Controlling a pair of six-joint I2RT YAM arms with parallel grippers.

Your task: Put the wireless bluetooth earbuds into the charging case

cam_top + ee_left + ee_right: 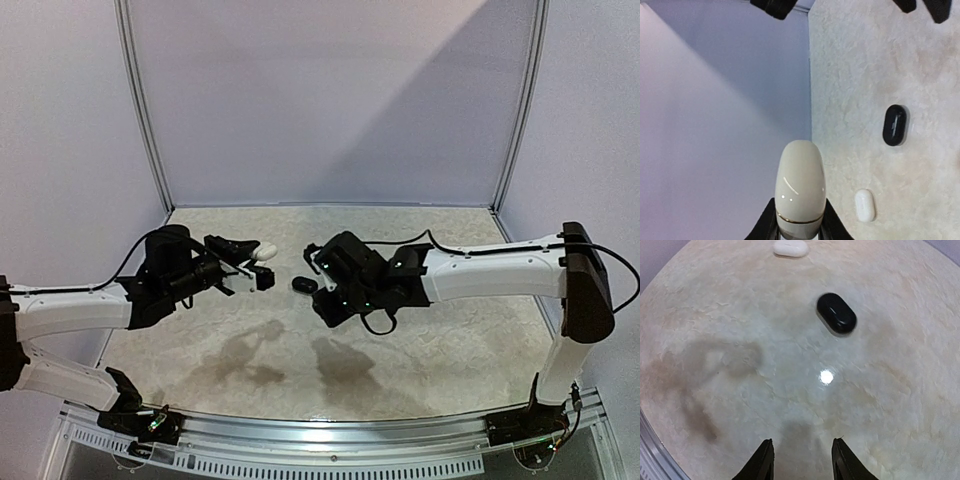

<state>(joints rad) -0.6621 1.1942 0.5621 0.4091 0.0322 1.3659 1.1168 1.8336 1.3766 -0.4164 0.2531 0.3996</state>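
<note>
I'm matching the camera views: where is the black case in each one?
Top external: black case near the picture's middle.
Left wrist: black case right of centre.
Right wrist: black case upper middle, right of centre.
Shared landmark: small white case lying near it, in both wrist views.

Black case (836, 313) ahead right pincer (802, 441); sides free.

Cream case (801, 187): glossy smooth plastic with a thin metallic band. Black case (836, 313): glossy plastic. White case (790, 248), near the black case: smooth plastic. Table (730, 310): matt, mottled, finely rough.
</note>
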